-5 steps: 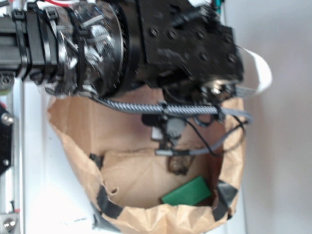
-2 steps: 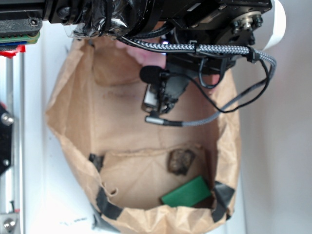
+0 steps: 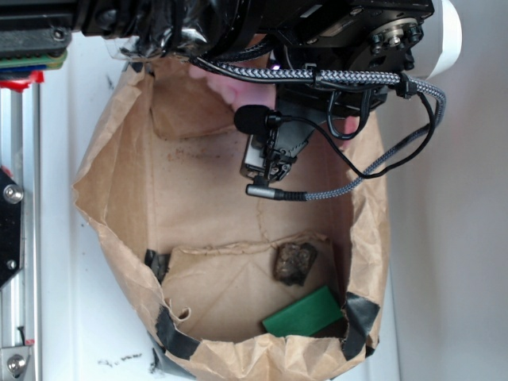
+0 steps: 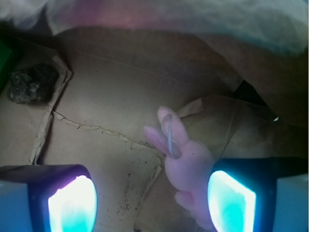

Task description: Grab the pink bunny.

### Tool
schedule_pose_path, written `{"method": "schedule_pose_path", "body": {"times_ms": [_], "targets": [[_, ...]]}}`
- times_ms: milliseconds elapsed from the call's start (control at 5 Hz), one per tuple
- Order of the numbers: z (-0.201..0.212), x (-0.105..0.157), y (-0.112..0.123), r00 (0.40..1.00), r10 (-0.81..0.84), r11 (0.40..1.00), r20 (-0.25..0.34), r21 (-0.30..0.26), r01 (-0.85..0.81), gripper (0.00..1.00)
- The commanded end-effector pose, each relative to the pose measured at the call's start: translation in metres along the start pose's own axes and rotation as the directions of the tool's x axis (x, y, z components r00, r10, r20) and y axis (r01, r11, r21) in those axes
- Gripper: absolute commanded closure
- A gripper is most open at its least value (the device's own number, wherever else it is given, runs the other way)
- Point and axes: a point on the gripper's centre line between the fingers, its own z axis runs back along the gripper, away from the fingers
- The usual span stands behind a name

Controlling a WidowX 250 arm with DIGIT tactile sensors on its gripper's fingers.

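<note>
Wide-open claw (image 4: pixel 152 203) holds nothing — the fuzzy light-pink plush bunny (image 4: pixel 186 166) lies between its fingers, nearer the right one, on brown paper (image 4: pixel 120 96).

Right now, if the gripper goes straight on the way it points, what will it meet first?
Probably the small soft pink plush bunny, which lies between the open fingers but close to the right-hand one. That finger may touch it first; left of it, only the brown paper floor. Depth is unclear.
</note>
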Motion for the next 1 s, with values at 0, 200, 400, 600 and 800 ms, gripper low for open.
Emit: {"method": "schedule_pose_path", "body": {"times_ms": [0, 200, 400, 600, 800], "targets": [[0.005, -0.010, 0.011, 0.992, -0.037, 0.999, 0.121, 0.002, 0.037, 0.00], [-0.009, -0.008, 0.010, 0.987, -0.069, 0.998, 0.142, 0.022, 0.067, 0.00], [-0.020, -0.006, 0.010, 0.982, -0.093, 0.995, 0.167, 0.052, 0.086, 0.00], [-0.024, -0.004, 0.011, 0.981, -0.090, 0.995, 0.172, 0.067, 0.080, 0.00], [-0.027, 0.001, 0.014, 0.981, -0.082, 0.994, 0.175, 0.090, 0.067, 0.00]]}}
